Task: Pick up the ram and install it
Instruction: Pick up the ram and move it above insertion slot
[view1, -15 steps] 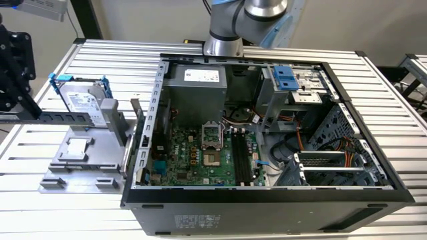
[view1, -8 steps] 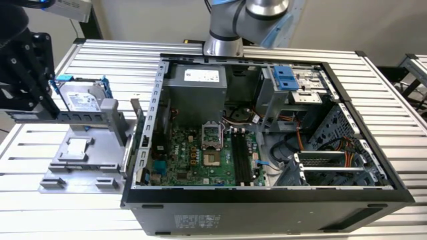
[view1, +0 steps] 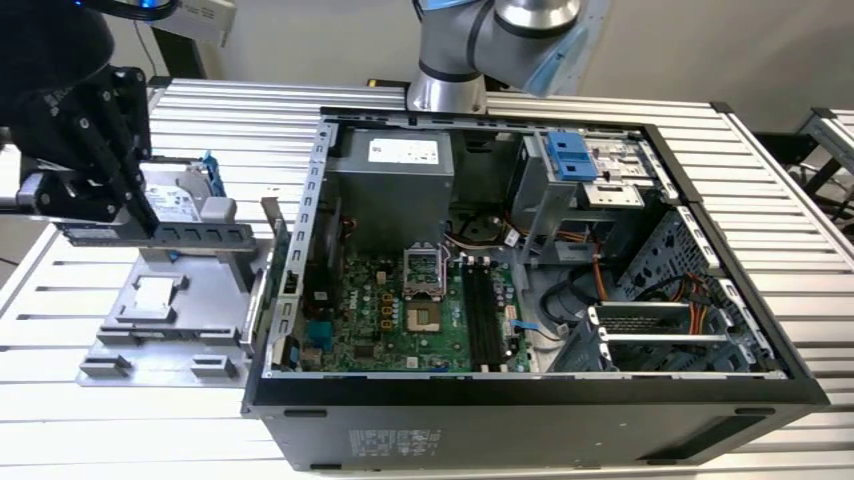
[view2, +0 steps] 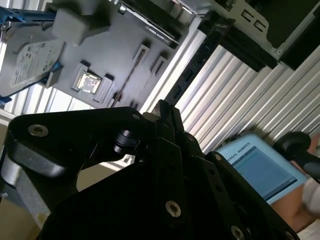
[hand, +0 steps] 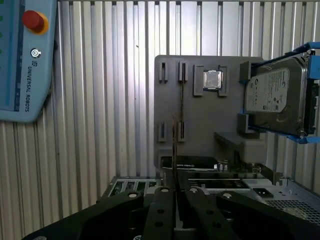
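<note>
Gripper (hand: 175, 189) clamped on the ram (hand: 174, 150), board edge-on between its fingers (hand: 161, 205), over the grey tray (view1: 187, 300) by the tabletop's (view1: 54, 310) edge at the exterior view's left

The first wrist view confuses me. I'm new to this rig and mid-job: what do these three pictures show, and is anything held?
The machine is a single robot arm, and its black gripper ends in two jaws. The exterior view comes from a camera off the arm. It shows an open computer case on a slatted metal table. At that view's left is a grey parts holder carrying a hard drive and a small square chip. Both wrist views come from cameras riding on the arm and look past the jaws at that holder. The jaws are shut on the ram, the long thin board with dark chips, held above the holder. In the first wrist view the ram appears edge-on as a thin strip.
</note>
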